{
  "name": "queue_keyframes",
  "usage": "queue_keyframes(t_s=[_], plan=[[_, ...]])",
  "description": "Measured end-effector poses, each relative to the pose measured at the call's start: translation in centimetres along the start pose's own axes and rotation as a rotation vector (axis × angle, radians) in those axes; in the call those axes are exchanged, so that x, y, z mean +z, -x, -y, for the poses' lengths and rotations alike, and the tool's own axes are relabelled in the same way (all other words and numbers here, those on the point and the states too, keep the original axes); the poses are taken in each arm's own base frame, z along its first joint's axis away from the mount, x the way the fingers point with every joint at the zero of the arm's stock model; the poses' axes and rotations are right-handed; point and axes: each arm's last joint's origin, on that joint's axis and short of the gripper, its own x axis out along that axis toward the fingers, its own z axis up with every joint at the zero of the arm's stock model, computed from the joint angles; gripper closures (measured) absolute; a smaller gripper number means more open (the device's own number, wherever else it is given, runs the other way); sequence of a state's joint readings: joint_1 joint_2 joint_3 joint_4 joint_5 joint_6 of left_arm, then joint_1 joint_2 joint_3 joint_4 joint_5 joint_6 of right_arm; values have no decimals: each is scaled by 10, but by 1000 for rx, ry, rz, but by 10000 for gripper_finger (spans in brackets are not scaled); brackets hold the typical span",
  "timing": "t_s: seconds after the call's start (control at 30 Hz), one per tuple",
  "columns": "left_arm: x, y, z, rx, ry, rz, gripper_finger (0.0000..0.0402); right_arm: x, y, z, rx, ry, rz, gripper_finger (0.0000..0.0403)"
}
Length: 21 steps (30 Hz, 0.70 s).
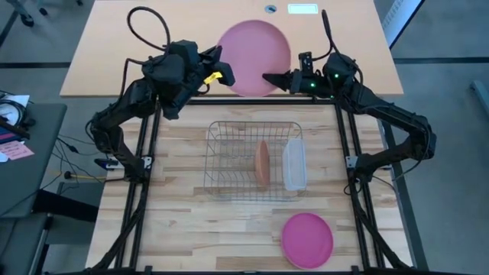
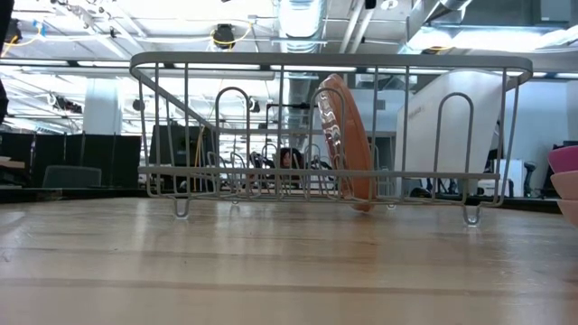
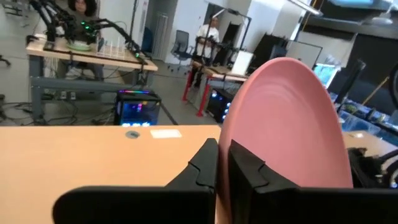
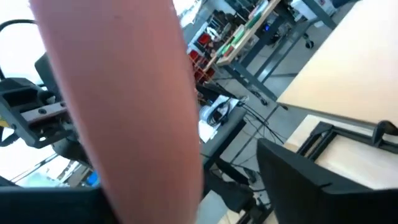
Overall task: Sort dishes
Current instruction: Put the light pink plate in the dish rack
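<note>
A pale pink plate is held high above the table's far part, its face up toward the high camera. My left gripper is shut on its near left rim. My right gripper is open at the plate's near right rim; in the right wrist view the plate passes between its spread fingers. A salmon-orange plate stands on edge between the wires of the rack. A magenta bowl sits on top of a stack of bowls at the near right. My left gripper pinches the pink plate's rim between its two fingers, one on each face. The fingers come about level from the table's left. The plate is lifted clear of the table and reaches out beyond the fingertips.
A translucent rectangular tub stands at the rack's right end. The rack also shows in the low view with the orange plate in it. Black frame rails run along both sides of the table.
</note>
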<state>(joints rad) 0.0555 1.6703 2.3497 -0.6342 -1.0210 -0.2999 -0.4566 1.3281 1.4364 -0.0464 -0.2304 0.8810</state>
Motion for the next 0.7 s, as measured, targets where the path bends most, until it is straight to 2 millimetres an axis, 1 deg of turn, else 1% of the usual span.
queue_keyframes(t_s=[0.13, 0.3, 0.43, 0.5, 0.57, 0.6, 0.63, 0.7], plan=[[5, 4, -5, 11, -10, 7, 399, 2, 2, 6, 0, -8, -51, 136], [11, 9, -13, 38, -43, 9, 399, 6, 6, 16, -21, -20, -117, 113], [15, 14, -21, 66, -39, 3, 399, 10, 12, 27, -26, -6, -202, 107], [21, 19, -25, 44, 49, 8, 401, 9, 16, 34, -63, -20, -264, 107], [23, 25, -33, 27, 79, -23, 401, 6, 21, 42, -113, -20, -318, 107], [25, 27, -35, -1, 121, -39, 401, 4, 25, 45, -149, -22, -352, 107], [25, 29, -37, -21, 153, -60, 401, 2, 29, 47, -176, -15, -379, 107], [19, 32, -40, -29, 150, -121, 401, -4, 38, 48, -222, 2, -441, 107]])
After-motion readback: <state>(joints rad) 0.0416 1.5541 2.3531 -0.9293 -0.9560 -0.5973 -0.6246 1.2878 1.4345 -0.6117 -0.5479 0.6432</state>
